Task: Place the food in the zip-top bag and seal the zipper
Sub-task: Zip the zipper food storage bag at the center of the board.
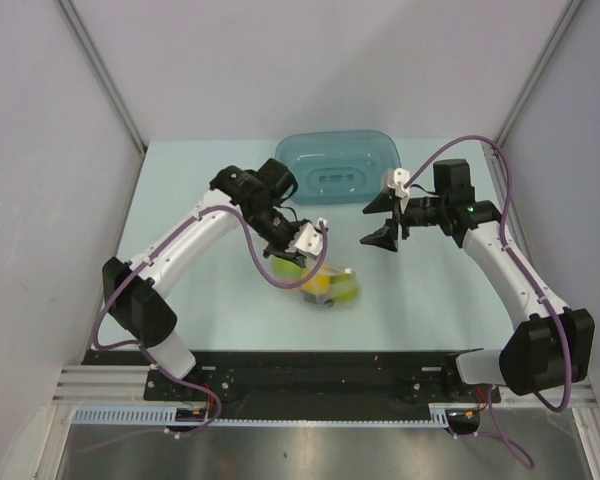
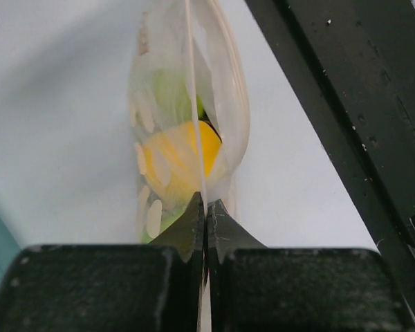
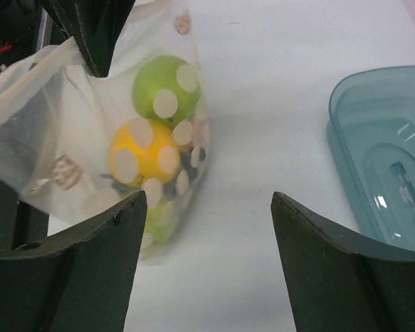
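The clear zip-top bag (image 1: pixel 330 285) with pale dots hangs over the middle of the table and holds toy fruits: a green one (image 3: pixel 160 90), an orange (image 3: pixel 146 153) and dark grapes. My left gripper (image 1: pixel 314 238) is shut on the bag's zipper (image 2: pixel 191 104), which runs as a thin pale strip away from its fingertips. The bag hangs from that grip in the left wrist view (image 2: pixel 187 138). My right gripper (image 1: pixel 385 220) is open and empty, hovering right of the bag (image 3: pixel 111 138).
A teal translucent tub (image 1: pixel 337 165) sits at the back centre; its rim shows in the right wrist view (image 3: pixel 373 159). The black base rail (image 1: pixel 310 375) runs along the near edge, close behind the bag in the left wrist view (image 2: pixel 346 104).
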`<state>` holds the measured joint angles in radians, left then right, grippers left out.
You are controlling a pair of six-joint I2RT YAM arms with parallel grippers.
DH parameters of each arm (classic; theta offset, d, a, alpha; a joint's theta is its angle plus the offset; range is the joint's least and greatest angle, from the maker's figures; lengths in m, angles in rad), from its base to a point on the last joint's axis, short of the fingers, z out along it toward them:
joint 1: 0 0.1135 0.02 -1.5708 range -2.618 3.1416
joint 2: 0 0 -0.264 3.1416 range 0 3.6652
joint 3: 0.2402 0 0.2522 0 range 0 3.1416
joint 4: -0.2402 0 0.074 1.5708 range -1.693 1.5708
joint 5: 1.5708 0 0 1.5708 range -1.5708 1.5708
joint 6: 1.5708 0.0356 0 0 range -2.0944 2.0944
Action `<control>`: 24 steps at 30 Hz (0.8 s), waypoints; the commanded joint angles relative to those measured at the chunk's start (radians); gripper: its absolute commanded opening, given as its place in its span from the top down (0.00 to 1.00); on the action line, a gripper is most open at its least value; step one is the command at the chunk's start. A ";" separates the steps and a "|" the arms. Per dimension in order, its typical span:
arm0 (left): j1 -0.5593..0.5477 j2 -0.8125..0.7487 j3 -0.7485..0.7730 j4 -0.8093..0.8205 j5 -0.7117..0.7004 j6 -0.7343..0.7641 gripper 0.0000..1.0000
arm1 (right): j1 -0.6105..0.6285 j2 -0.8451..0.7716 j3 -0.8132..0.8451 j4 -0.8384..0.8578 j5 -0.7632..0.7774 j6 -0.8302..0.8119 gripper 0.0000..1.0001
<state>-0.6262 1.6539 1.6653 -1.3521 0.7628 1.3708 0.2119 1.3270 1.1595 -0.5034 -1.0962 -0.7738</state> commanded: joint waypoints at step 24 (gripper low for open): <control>0.029 0.172 0.220 -0.005 0.096 -0.294 1.00 | 0.112 -0.057 -0.011 -0.141 -0.022 -0.036 0.57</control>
<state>-0.5991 1.8332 1.8427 -1.3453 0.8078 1.1206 0.3088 1.2522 1.1439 -0.8162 -1.1187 -0.9752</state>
